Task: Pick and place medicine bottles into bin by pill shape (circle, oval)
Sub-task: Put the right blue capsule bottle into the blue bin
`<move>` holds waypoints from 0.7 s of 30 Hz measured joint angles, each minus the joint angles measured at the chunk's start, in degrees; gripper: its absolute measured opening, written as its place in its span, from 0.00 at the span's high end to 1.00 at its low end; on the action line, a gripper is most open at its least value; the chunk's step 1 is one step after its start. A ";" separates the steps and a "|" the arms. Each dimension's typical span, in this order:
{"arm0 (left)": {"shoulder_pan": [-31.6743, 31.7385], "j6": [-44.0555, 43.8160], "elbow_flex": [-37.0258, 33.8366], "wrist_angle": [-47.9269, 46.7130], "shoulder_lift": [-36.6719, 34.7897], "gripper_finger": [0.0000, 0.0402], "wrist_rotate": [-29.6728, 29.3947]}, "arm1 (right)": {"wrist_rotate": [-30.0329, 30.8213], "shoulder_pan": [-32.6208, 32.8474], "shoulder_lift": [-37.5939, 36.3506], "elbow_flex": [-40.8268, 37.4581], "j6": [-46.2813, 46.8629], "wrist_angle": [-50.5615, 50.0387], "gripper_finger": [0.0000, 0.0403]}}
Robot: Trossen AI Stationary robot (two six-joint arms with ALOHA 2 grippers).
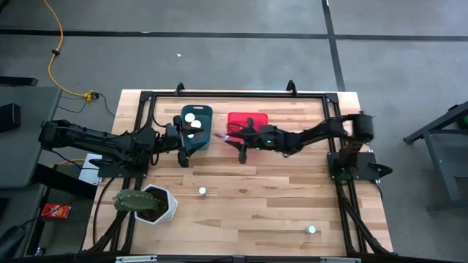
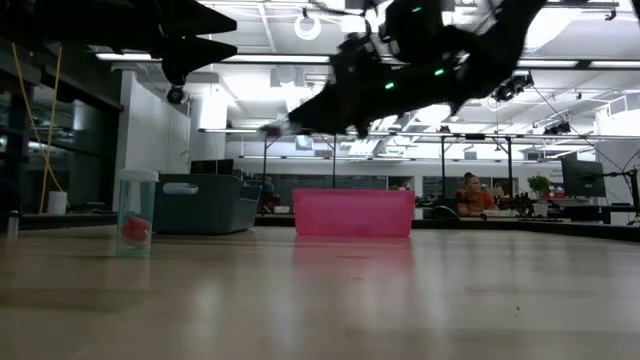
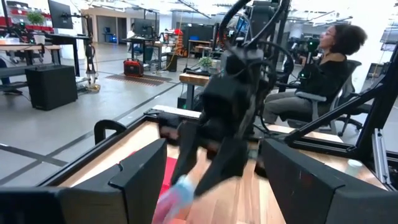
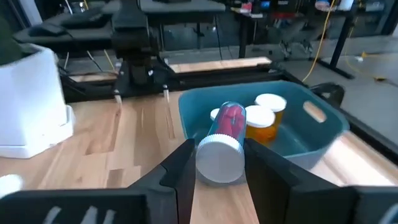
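Two bins are seen at the table's far side: teal bin (image 1: 197,117) and red bin (image 1: 248,123), side by side. Three white-capped bottles (image 1: 191,120) are counted inside the teal bin. Two more bottles, (image 1: 202,191) and (image 1: 312,229), stand on the table. One clear bottle (image 4: 221,144) is clamped by the right gripper (image 1: 235,136) between the bins. The left gripper (image 1: 184,148), fingers apart, is held beside the teal bin. One white plant pot (image 1: 155,204) is near.

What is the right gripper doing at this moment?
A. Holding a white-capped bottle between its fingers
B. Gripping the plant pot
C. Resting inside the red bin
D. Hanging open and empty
A: the right gripper is shut on a white-capped bottle, with the teal bin just beyond it.
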 joint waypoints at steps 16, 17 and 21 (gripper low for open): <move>-0.01 0.07 0.00 0.02 0.00 0.37 0.00 | 0.63 -0.27 18.03 21.51 1.84 -8.85 0.72; -0.02 0.06 0.00 0.02 0.01 0.37 0.00 | 0.65 -0.27 18.15 21.51 2.22 -9.00 0.72; 0.00 0.05 0.00 0.02 0.00 0.37 0.00 | 0.65 -0.26 18.23 21.47 3.46 -8.89 0.72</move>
